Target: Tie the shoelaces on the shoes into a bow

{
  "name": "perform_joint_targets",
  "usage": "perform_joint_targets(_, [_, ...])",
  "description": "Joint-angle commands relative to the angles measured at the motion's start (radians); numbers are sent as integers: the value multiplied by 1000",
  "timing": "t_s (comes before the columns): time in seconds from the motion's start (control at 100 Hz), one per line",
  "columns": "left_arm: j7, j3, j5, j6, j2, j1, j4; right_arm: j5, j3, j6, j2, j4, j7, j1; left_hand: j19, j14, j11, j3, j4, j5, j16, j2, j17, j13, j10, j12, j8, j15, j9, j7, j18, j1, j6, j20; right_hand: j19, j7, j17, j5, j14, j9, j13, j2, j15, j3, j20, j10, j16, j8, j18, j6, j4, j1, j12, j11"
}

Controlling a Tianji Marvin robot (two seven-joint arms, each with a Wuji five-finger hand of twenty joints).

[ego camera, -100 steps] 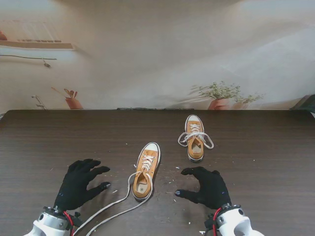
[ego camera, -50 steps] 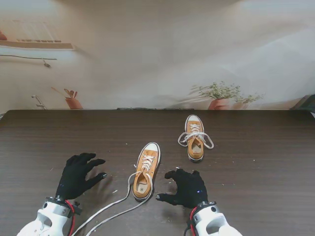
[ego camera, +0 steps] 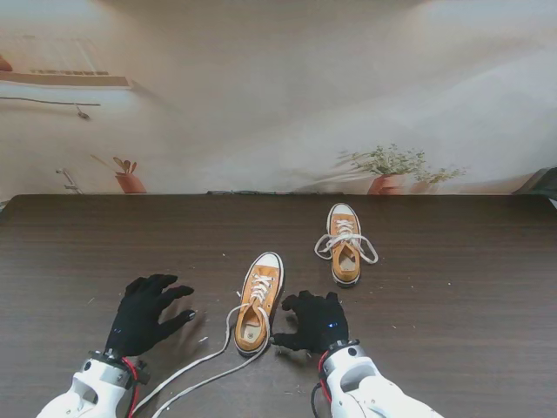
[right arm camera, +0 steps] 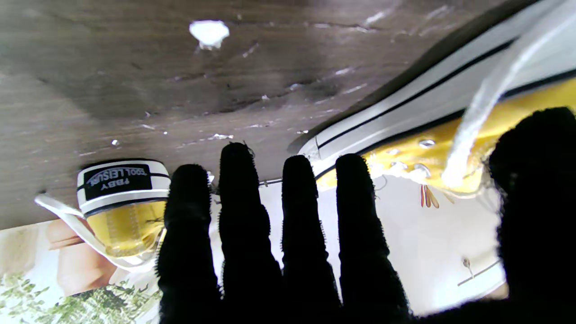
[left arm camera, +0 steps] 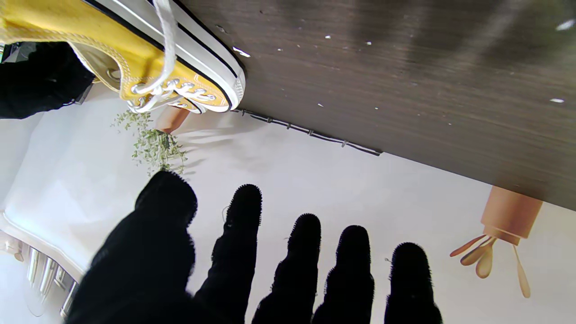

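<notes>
2 mustard-yellow sneakers sit on a dark wood-grain bench [ego camera: 487,287] scattered with pale crumbs. The nearer shoe [ego camera: 258,301] lies between the robot's hands, toe pointing away, its white laces [ego camera: 198,369] untied and trailing in 2 long strands toward the robot's left arm. The farther shoe [ego camera: 345,244] rests well apart, to the right and farther back, with loose lace loops spilling over both of its sides. The left hand [ego camera: 144,313] hovers released, black-gloved fingers spread, a short way left of the nearer shoe and grasping nothing. The right hand [ego camera: 314,320] sits just beside that shoe's right flank, fingers extended and also grasping nothing; whether it touches the sole cannot be told. A printed backdrop of potted plants [ego camera: 390,170] rises behind the bench. The right wrist view shows the shoe's side cut off by the frame and partly masked by the thumb.
</notes>
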Motion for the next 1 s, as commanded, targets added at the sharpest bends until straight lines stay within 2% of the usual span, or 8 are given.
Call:
perform_joint_targets(0.0, [-22, 4, 3, 2, 2, 1, -9, 6, -5, 6, -6, 15, 12, 10, -8, -13, -5, 22, 3, -23, -26, 11, -21, -30, -12, -4, 15, -4, -27, 4, 4, 3, 53, -11, 10, 23, -4, -5, 11, -22, 6, -13, 14, -11, 17, 1, 4, 25, 17, 9, 29, 29, 15, 20])
perform_joint_targets(0.35, [-18, 7, 6, -3, 2, -2, -6, 45, -97, 78, -32, 84, 2, 93, 2, -13, -3, 27, -1, -13, -24, 14, -20, -26, -10, -4, 15, 2, -24, 8, 3, 1, 54, -9, 24, 77, 15, 65, 24, 9, 31, 21, 22, -31, 24, 7, 2, 59, 34, -7, 37, 78, 14, 26])
perform_joint_targets(0.42, [-15, 8, 6, -7, 2, -4, -3, 59, -109, 87, -40, 106, -9, 108, 5, -14, -2, 28, -1, -11, -23, 14, -19, -24, -8, -3, 15, 4, -22, 9, 5, 1, 55, -9, 26, 102, 17, 118, 23, 27, 37, -11, 26, 405, 25, 8, 2, 100, 35, -29, -15, -24, 15, 28])
perform_joint_targets(0.5, [-12, 8, 9, -9, 2, -6, 0, 77, -120, 94, -53, 136, -32, 124, 8, -14, -1, 28, -2, -10, -23, 14, -20, -24, -10, -3, 15, 6, -21, 10, 3, 0, 54, -9, 33, 183, 25, 145, 21, 45, 48, -6, 34, 537, 28, 7, 4, 31, 38, -55, -147, 3, 15, 29])
perform_joint_targets(0.59, [-15, 9, 3, -12, 2, -7, 0, 100, -124, 93, -67, 166, -64, 135, 10, -13, -1, 29, -2, -9, -22, 15, -20, -24, -9, -3, 15, 7, -20, 11, 5, 0, 56, -9, 39, 328, 29, 150, 21, 67, 58, -18, 44, 537, 33, 7, 7, -54, 41, -80, -220, 112, 16, 33])
perform_joint_targets(0.73, [-18, 11, 1, -13, 2, -9, 1, 120, -118, 80, -80, 188, -100, 138, 14, -14, 0, 31, -3, -6, -22, 16, -20, -23, -8, -2, 15, 9, -19, 12, 5, 1, 56, -10, 51, 407, 41, 236, 5, 101, 78, -7, 64, 545, 40, -4, 15, -58, 36, -115, -215, 242, 18, 41])
perform_joint_targets(0.87, [-17, 13, 3, -14, 2, -11, 3, 120, -98, 59, -79, 181, -119, 126, 18, -14, 2, 31, -4, -4, -22, 17, -20, -22, -9, -2, 15, 12, -17, 13, 4, 1, 56, -11, 59, 463, 48, 279, 1, 127, 85, -2, 77, 539, 48, -8, 19, 27, 36, -143, -213, 259, 15, 46])
perform_joint_targets(0.99, [-16, 13, 1, -16, 2, -11, 4, 125, -65, 41, -77, 150, -129, 95, 21, -15, 2, 32, -5, -3, -22, 18, -21, -23, -7, -2, 15, 12, -17, 13, 3, 2, 56, -12, 58, 427, 42, 269, 10, 129, 84, -16, 78, 547, 50, 0, 18, 21, 46, -132, -220, 228, 16, 47])
